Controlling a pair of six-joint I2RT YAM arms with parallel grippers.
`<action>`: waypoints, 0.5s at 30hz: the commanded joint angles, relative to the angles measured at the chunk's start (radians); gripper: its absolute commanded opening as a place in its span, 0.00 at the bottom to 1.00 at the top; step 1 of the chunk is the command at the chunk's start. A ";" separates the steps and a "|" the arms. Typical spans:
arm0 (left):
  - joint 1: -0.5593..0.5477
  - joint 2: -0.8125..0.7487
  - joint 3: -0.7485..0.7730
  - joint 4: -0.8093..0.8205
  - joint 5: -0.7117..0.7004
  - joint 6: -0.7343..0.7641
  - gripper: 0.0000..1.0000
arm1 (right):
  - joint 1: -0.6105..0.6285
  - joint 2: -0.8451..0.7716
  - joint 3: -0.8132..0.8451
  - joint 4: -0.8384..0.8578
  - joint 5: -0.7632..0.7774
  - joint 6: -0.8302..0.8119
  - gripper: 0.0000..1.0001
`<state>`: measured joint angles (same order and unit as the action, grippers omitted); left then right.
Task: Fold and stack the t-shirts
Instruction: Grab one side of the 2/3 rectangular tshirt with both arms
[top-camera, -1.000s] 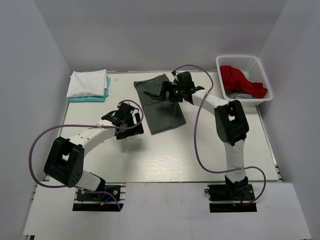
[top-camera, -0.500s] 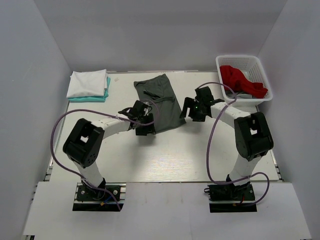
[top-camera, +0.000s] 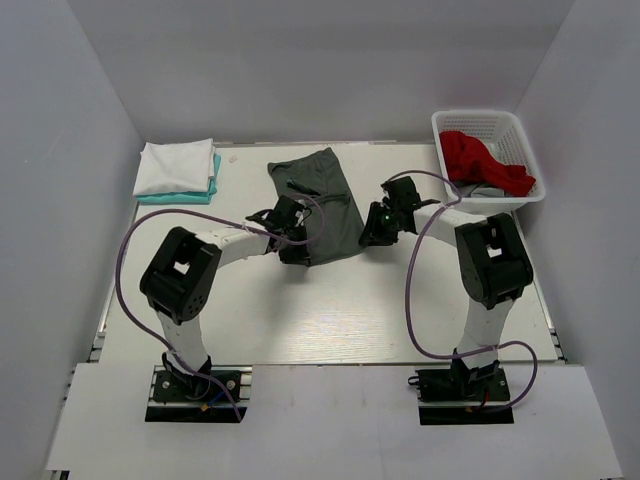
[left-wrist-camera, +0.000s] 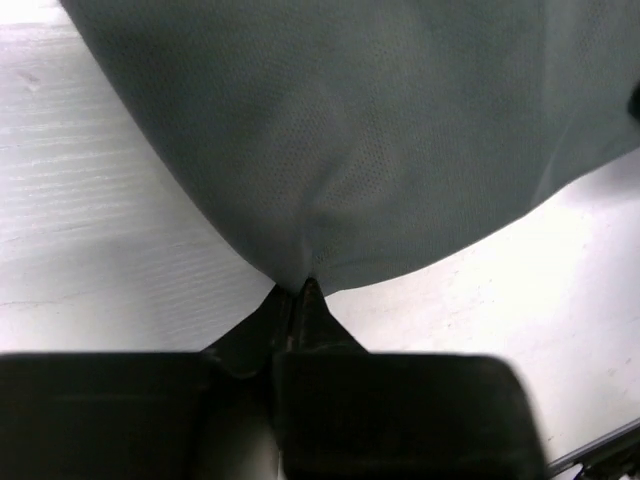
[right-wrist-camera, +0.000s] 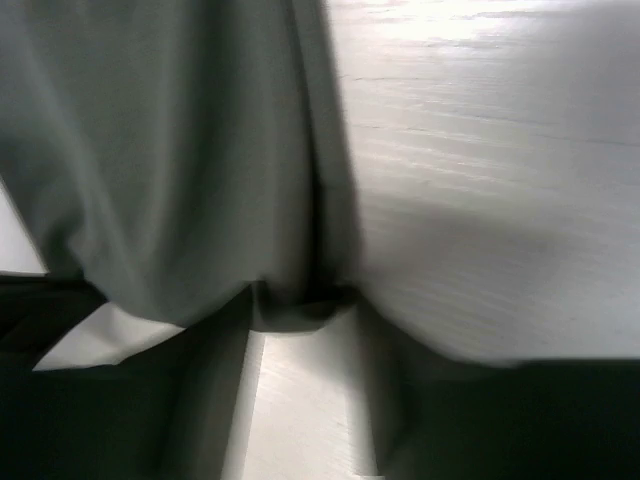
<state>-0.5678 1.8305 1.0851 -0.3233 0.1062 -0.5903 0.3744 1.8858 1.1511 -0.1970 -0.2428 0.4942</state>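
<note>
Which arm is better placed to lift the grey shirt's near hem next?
Left. The left arm has its jaws shut on a near corner of the dark grey t-shirt, cloth puckered there. The right arm is at the other near corner, but its wrist view is blurred; grip unconfirmed.

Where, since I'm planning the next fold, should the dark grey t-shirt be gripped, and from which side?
Its near edge corners, approached low from the near side: the dark grey t-shirt lies flat, its length running front to back, leaving that edge free to pinch. The left gripper is shut on the near-left corner.
</note>
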 joint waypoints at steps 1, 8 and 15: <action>-0.007 0.038 0.035 -0.054 -0.059 0.012 0.04 | 0.001 0.062 0.039 -0.016 0.011 0.000 0.34; -0.007 -0.040 0.038 -0.157 -0.060 0.003 0.00 | 0.023 -0.034 -0.030 -0.059 -0.047 -0.026 0.00; -0.058 -0.302 -0.085 -0.361 0.047 0.000 0.00 | 0.090 -0.280 -0.240 -0.259 -0.162 -0.109 0.00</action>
<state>-0.5980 1.6920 1.0370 -0.5442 0.0994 -0.5983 0.4358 1.6932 0.9688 -0.3080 -0.3248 0.4484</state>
